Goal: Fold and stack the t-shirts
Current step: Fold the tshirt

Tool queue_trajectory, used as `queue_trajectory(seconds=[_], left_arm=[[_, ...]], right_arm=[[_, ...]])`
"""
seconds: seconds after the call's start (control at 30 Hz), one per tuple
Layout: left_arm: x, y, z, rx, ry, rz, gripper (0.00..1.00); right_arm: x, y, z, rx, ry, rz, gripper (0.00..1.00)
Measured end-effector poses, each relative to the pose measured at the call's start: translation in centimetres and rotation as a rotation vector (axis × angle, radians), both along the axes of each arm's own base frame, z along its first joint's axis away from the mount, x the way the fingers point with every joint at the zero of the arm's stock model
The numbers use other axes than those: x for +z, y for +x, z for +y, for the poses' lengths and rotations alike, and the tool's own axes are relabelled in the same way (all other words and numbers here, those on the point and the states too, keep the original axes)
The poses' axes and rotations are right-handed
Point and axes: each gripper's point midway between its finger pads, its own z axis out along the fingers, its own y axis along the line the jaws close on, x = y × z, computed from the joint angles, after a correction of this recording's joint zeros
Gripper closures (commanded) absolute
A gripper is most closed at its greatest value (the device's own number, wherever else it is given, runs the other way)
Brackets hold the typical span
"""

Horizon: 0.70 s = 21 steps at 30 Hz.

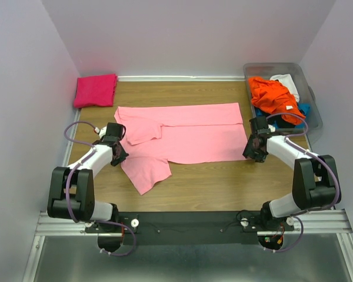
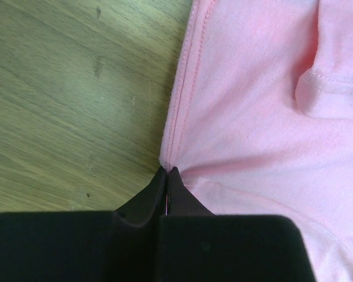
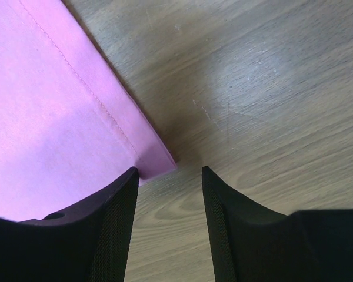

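Soft light pink t-shirt with stitched hems, spread flat mid-desk on wood grain, one sleeve folded in. Left hand pinched together on its puckered side edge, right hand parted around the hem corner, clear only in wrist views. Folded magenta t-shirt far left. Clear bin far right, holding a crumpled orange t-shirt.

- On my feed the right gripper has its two black fingers standing apart, low over the wooden table.
- A pink t-shirt fills the upper left, lying flat, a stitch line running along its edge.
- Its folded corner pokes into the gap, right beside the left-hand finger.
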Motion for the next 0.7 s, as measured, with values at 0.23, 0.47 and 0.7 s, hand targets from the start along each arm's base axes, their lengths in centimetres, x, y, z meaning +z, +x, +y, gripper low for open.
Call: queue_trajectory(seconds=[0.23, 0.47, 0.7], left_arm=[[0.01, -0.39, 0.47, 0.011, 0.007, 0.010, 1.00], [0.01, -0.39, 0.49, 0.011, 0.008, 0.010, 1.00], [0.02, -0.40, 0.58, 0.014, 0.007, 0.011, 1.00]], right_arm=[[0.52, 0.31, -0.05, -0.013, 0.000, -0.024, 0.46], [-0.02, 0.36, 0.05, -0.031, 0.009, -0.029, 0.46], [-0.30, 0.63, 0.30, -0.034, 0.024, -0.042, 0.53]])
